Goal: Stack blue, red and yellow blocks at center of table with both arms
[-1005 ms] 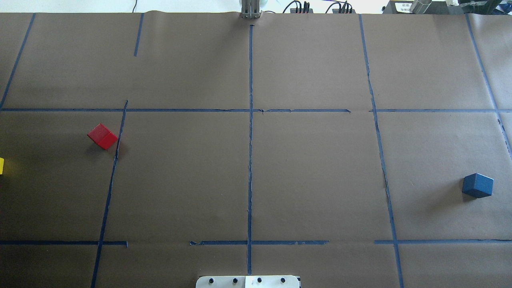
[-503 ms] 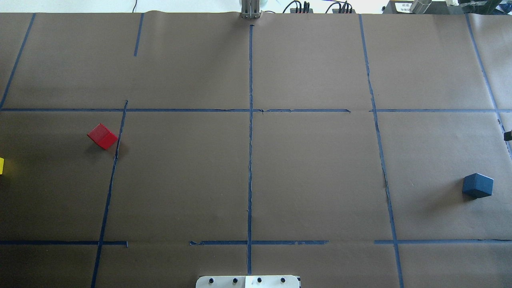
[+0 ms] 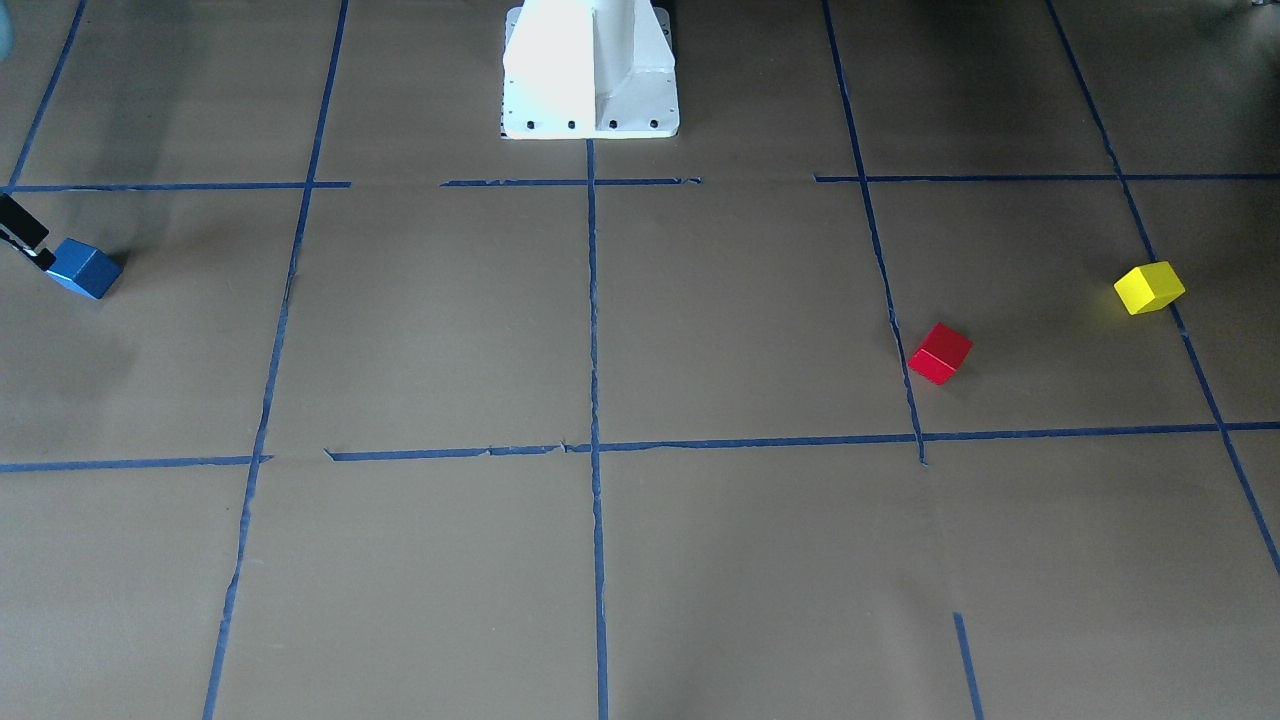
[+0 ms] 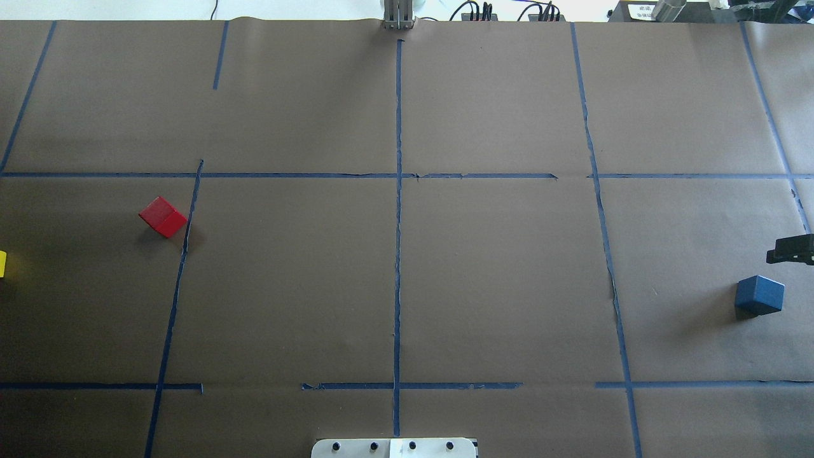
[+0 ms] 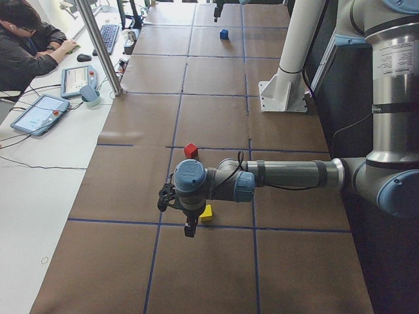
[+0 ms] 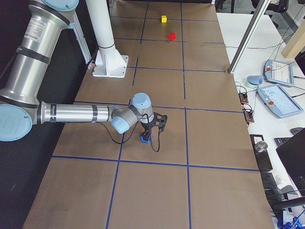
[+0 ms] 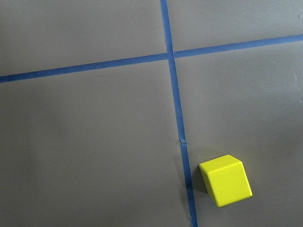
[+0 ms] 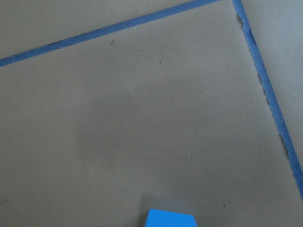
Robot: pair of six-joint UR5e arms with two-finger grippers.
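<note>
The blue block lies at the table's right side, also in the front view and at the bottom edge of the right wrist view. My right gripper hovers just beyond it, half out of frame, and looks open in the right side view. The red block sits at the left. The yellow block is at the far left edge and shows in the left wrist view. My left gripper hangs above the yellow block; I cannot tell whether it is open.
Blue tape lines grid the brown paper, crossing near the table's middle. The white robot base stands at the near edge. An operator, tablets and a metal pole are beside the far edge.
My right gripper has come in from the right edge of the overhead view and moved down toward the blue block. No block has moved.
</note>
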